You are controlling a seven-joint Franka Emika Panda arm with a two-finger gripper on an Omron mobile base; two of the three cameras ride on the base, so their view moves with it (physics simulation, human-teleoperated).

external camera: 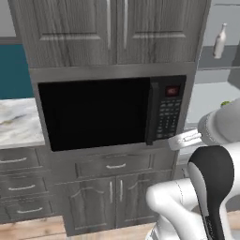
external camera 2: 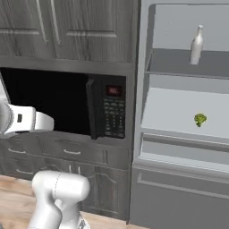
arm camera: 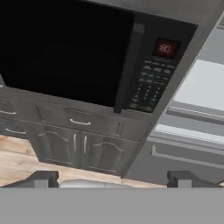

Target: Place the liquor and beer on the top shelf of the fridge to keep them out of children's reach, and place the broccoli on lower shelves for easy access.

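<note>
Liquor (external camera 2: 196, 44) upright on top shelf (external camera 2: 179, 62), neck up; gripper (arm camera: 113, 179) open

Black microwave (external camera: 101, 114), grey wood cabinets (external camera: 110, 30), wooden floor (arm camera: 17, 164), teal wall (external camera: 13, 70)

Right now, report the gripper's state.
Gripper: open, fingertips wide apart, holding nothing, pointed at the cabinets below the microwave.

glossy white rounded arm (external camera: 178, 201) links, black joint band, small dark fingers (arm camera: 43, 178).
</note>
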